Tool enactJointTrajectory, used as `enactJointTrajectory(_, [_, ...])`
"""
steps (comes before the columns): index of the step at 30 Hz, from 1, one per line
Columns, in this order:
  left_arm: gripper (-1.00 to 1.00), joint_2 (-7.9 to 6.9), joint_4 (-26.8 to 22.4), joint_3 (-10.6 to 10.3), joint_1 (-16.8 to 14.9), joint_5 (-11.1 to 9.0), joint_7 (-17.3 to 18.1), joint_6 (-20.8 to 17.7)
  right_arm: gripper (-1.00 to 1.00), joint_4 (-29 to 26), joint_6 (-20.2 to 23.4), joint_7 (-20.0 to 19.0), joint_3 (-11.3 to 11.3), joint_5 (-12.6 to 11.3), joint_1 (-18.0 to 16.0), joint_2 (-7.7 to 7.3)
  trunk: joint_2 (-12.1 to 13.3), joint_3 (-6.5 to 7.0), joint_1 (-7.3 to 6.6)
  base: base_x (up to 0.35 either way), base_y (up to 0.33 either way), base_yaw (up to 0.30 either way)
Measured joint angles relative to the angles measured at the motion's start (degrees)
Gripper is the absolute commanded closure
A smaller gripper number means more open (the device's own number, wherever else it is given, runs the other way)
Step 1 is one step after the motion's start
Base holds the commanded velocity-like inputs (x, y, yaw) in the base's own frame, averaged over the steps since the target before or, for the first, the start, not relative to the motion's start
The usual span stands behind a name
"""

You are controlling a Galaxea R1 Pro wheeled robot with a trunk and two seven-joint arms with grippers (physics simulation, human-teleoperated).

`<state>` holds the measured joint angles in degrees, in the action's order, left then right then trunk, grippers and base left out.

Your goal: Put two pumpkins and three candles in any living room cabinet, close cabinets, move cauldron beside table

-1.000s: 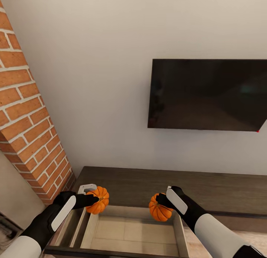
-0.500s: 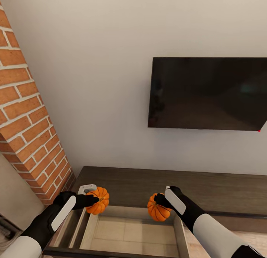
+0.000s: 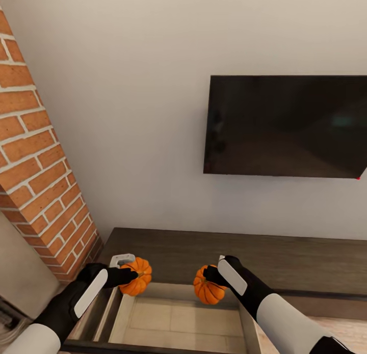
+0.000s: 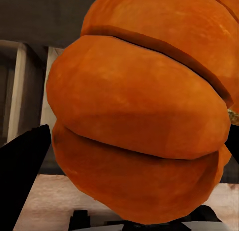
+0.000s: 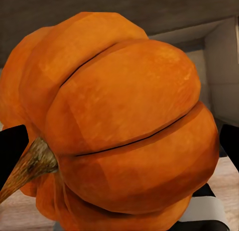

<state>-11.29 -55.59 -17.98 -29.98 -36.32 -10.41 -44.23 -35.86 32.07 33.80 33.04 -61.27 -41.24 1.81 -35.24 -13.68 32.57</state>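
In the head view the left gripper (image 3: 131, 276) is clamped on one pumpkin (image 3: 136, 276) and the right gripper (image 3: 210, 278) on the other pumpkin (image 3: 206, 285), both held above the back edge of the open drawer (image 3: 173, 318) of the dark cabinet (image 3: 204, 249), with the pale drawer floor below them and a wall television (image 3: 285, 126) above. The left wrist view shows what the head view cannot: the ribbed skin of its pumpkin (image 4: 144, 116) pressed between dark fingers (image 4: 22, 176), lobes bulging past them. The right wrist view adds a stem (image 5: 27, 166) on its pumpkin (image 5: 114, 126), sticking out sideways (so this one lies tilted in the grip). Both look firm, light and smooth, likely to roll once released, so a hold across the widest ribs seems safest
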Motion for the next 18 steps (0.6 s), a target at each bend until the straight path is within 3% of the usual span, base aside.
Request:
enactJointTrajectory(4, [1.0, 0.69, 0.03, -0.07, -0.01, -0.34, -1.75, -0.02, 1.0, -0.02, -0.05, 0.07, 0.03, 0.01, 0.0, 0.29, -1.61, -0.72, 0.88, 0.0, 0.0, 0.0])
enactJointTrajectory(11, [1.0, 4.64, 4.02, -0.42, 0.0, 0.07, -2.99, 0.03, 1.0, -0.02, -0.12, 0.09, 0.03, 1.15, 0.0, 0.64, -4.42, -1.99, 2.42, 0.0, 0.0, 0.0])
enactJointTrajectory(18, [1.0, 6.33, 4.74, -0.32, -0.02, 0.07, -6.73, 0.04, 1.0, -0.01, 0.06, 0.43, 0.03, 1.83, 0.0, 0.68, -7.24, -3.24, 3.96, 0.0, 0.0, 0.0])
